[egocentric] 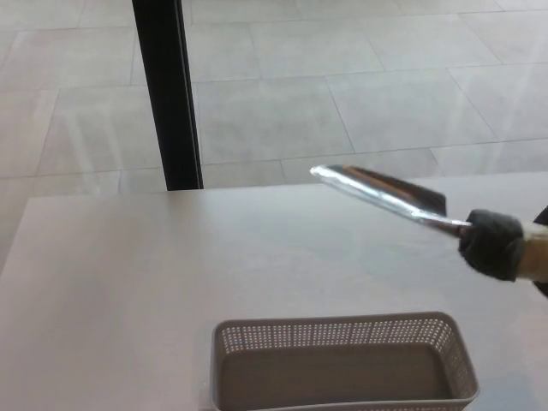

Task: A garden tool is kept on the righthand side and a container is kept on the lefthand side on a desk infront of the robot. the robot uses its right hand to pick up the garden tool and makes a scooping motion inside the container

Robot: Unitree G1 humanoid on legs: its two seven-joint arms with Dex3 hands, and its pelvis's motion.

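On your left, a black post [167, 94] rises behind the worktop [111, 274]. The perforated basket [342, 334] sits empty at the near edge, handy for scooping. The trowel [385, 195] hangs above and beyond it, blade tipped up and pointing left, well clear of the rim. Its handle runs off the right edge, where your right hand is just in view, gripping it.

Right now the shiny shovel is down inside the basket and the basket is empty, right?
Not quite. The head view shows the shovel lifted in the air, above and behind the basket, not inside it. The basket is indeed empty.
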